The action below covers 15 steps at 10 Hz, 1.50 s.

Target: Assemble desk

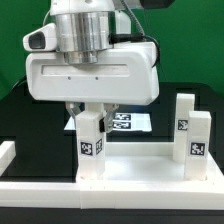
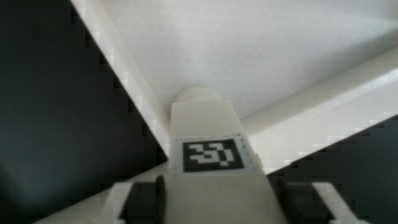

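Desk leg (image 1: 91, 142) stands between our gripper (image 1: 92, 118) fingers, which close on it; next we judge screwing it into the desk top (image 1: 130, 165).

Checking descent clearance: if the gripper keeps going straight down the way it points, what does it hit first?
The tagged leg standing between the gripper fingers; it already sits in the gap. Under the leg is the desk top. Whether the fingers touch the leg yet is unclear.

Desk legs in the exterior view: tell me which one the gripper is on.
The leg on the exterior view's left, standing directly beneath the gripper, whose fingers straddle its top. The other two legs stand free at the exterior view's right.
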{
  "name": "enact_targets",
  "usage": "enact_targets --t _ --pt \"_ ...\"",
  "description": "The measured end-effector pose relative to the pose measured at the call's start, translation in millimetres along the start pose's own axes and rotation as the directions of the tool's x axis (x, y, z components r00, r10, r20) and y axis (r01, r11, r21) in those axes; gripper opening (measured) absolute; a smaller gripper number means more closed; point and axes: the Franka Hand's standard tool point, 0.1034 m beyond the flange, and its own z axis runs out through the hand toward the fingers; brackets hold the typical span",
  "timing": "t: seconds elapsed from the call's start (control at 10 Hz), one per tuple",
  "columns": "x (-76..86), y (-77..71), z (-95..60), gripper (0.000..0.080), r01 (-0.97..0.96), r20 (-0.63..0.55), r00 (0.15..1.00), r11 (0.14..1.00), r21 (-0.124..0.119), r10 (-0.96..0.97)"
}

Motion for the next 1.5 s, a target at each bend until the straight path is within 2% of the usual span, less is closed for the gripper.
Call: enact_targets --t 0.1,0.2,0.3,0.5,0.8,1.0,1.1,1.3,1.5 --pt "-0.3 -1.1 -0.2 0.0291 -0.125 0.002 0.992 0.992 0.0 0.125" --pt "-3.3 -4.2 -0.7 0.0291 -0.35 0.017 0.937 0.937 -0.011 0.35" --pt "-4.2 -6.4 -1.0 0.0291 -0.474 0.025 0.88 0.88 -0.018 0.475" --pt "-4.2 -9.1 0.1 0.0291 -0.719 0.054 0.694 0.695 0.002 0.718" --pt "-1.6 -12.1 -0.9 0.0291 -0.931 0.09 0.364 0.365 0.005 0.927" --pt "1.4 -11.2 -2.2 0.0291 -0.972 0.087 0.233 0.233 0.004 0.969" --pt "1.5 -9.5 -2.2 0.0293 -0.99 0.086 0.14 0.141 -0.006 0.986" --pt "0.1 -5.8 -0.5 0.0295 -0.995 0.077 0.093 0.095 -0.012 0.993" --pt "-0.1 -5.5 -0.4 0.0309 -0.994 0.073 0.11 0.111 -0.011 0.991"
